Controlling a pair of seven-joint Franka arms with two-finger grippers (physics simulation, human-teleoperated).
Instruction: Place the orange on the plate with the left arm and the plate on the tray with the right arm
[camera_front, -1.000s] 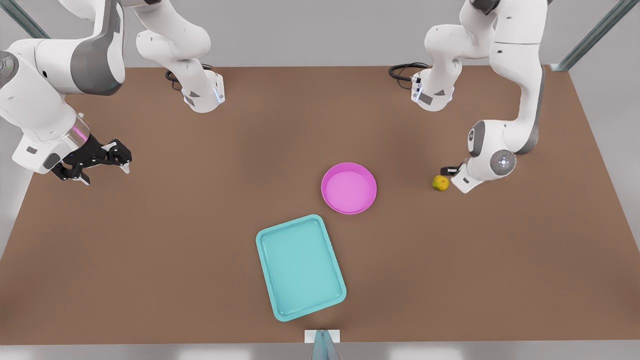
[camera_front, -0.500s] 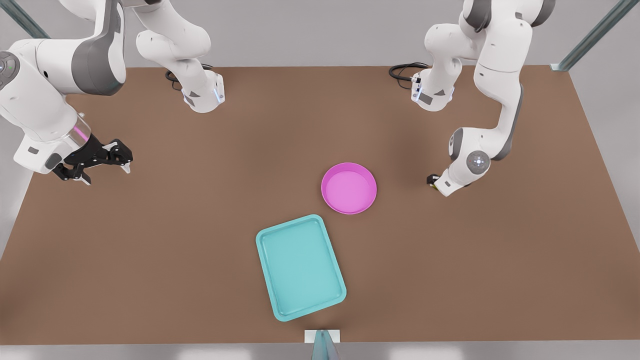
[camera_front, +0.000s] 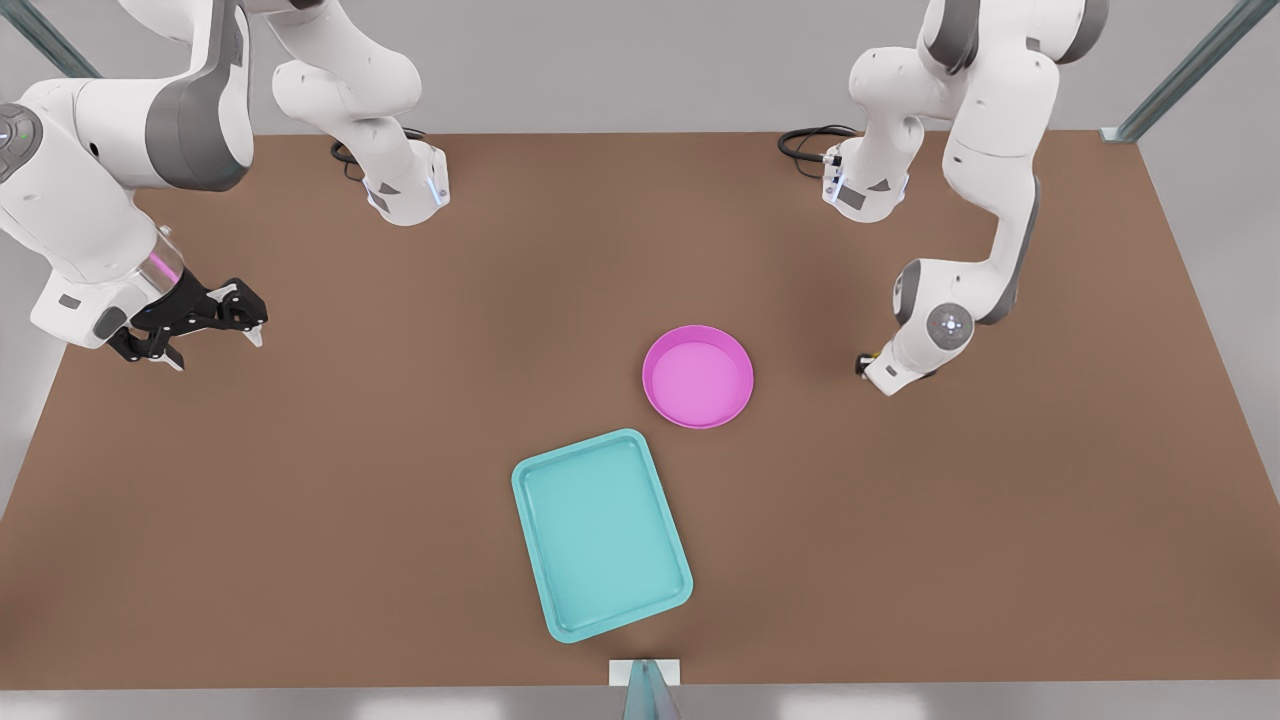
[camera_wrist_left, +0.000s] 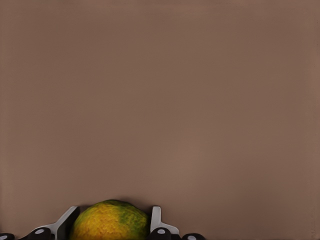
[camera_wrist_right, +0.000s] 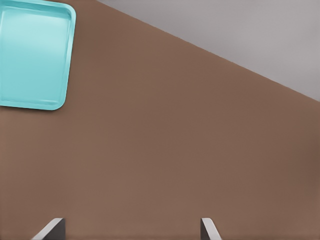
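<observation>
The left end effector (camera_wrist_left: 111, 231) has come down over the small bumpy yellow-orange ball with greenish patches (camera_wrist_left: 110, 221). A second ago the orange lay in plain sight on the brown table (camera_front: 400, 450), just beside the arm at the front view's right. That arm then swung toward the front view's left and settled, so its white wrist now covers the fruit in the front view. In the left wrist view the orange sits between the two pale fingers (camera_wrist_left: 155, 219), one on each side and close against its skin. The pictures do not settle whether they are pressing it or only bracketing it, and the orange seems to rest on the table, not lifted.

My judgement is that the approach is over and the grasp is at hand; the lift and carry to the plate remain.

The round glossy magenta-pink dish with a raised rim (camera_front: 698, 376) has not moved and sits empty near the table's middle. The teal rectangular tray with rounded corners (camera_front: 601, 535) lies just beside it toward the camera, also unmoved and bare.

The right end effector (camera_front: 200, 318) waits at the front view's left, well apart from the plate, its fingers spread wide and holding nothing
</observation>
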